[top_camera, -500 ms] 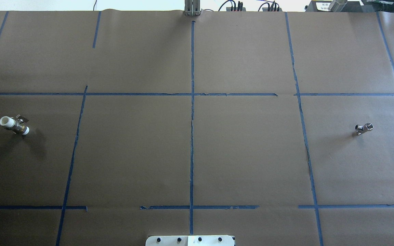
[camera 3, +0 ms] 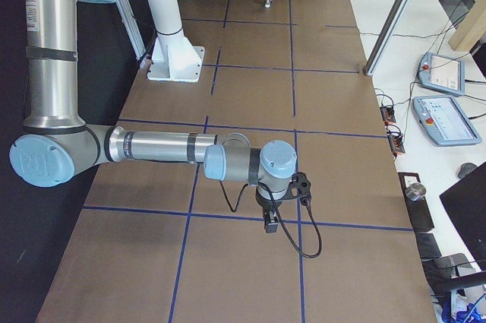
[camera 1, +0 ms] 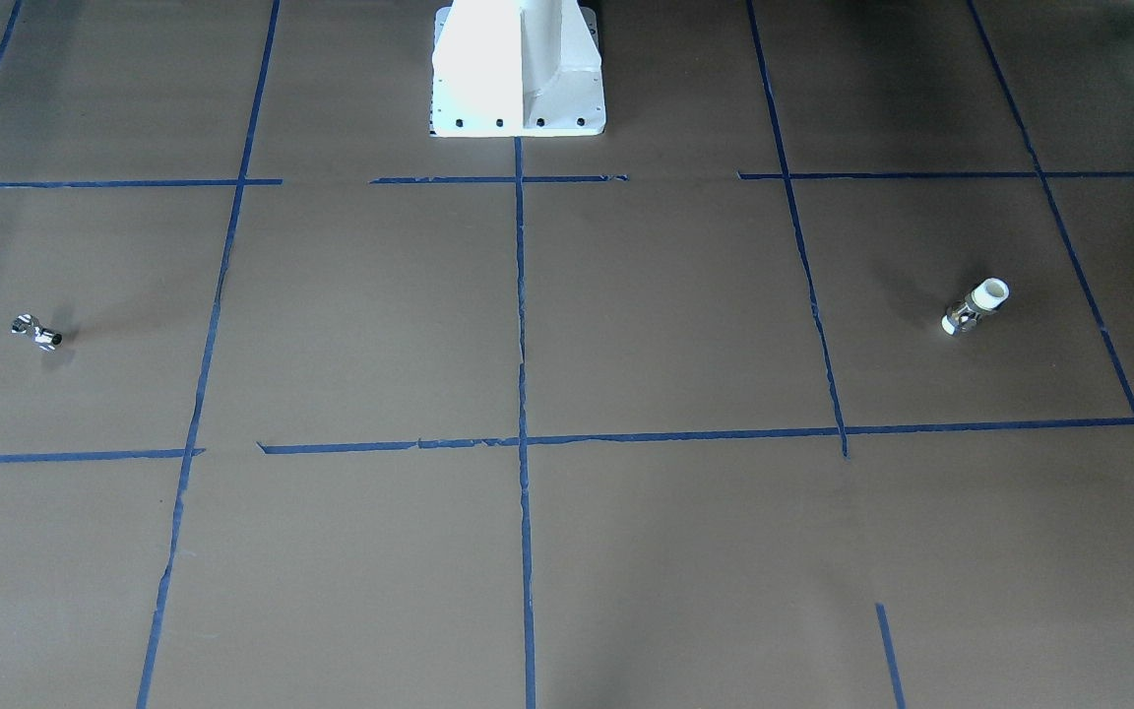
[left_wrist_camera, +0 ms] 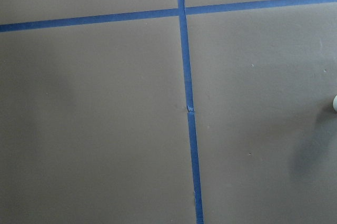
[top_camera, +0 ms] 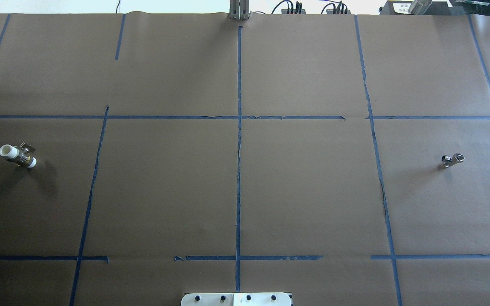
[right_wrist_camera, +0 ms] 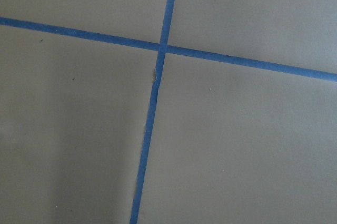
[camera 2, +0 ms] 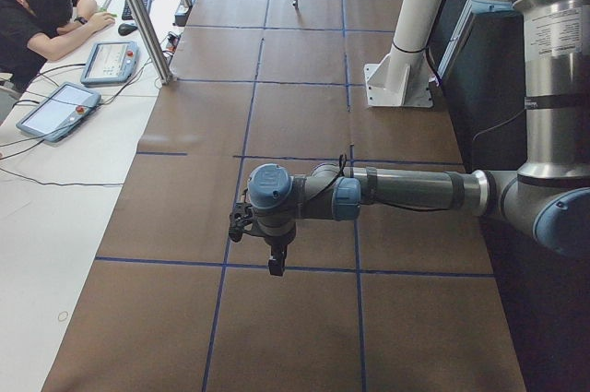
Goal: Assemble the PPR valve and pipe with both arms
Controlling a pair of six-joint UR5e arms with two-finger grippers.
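Left pincer (camera 2: 274, 268): points down over the tabletop (top_camera: 164, 191); seen side-on only, so I cannot tell if it is apart or together.
Right pincer (camera 3: 269, 224): points down; state equally unclear.
PPR valve (top_camera: 17, 155): lies near the tabletop's left edge.
Pipe (top_camera: 452, 160): lies near the right edge, apparently on its side.

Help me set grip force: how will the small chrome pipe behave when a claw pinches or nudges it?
The pipe looks polished all over, so it is probably slippery. It appears to lie on its side and looks round, so a nudge may roll it. Being all metal, it is likely rigid.
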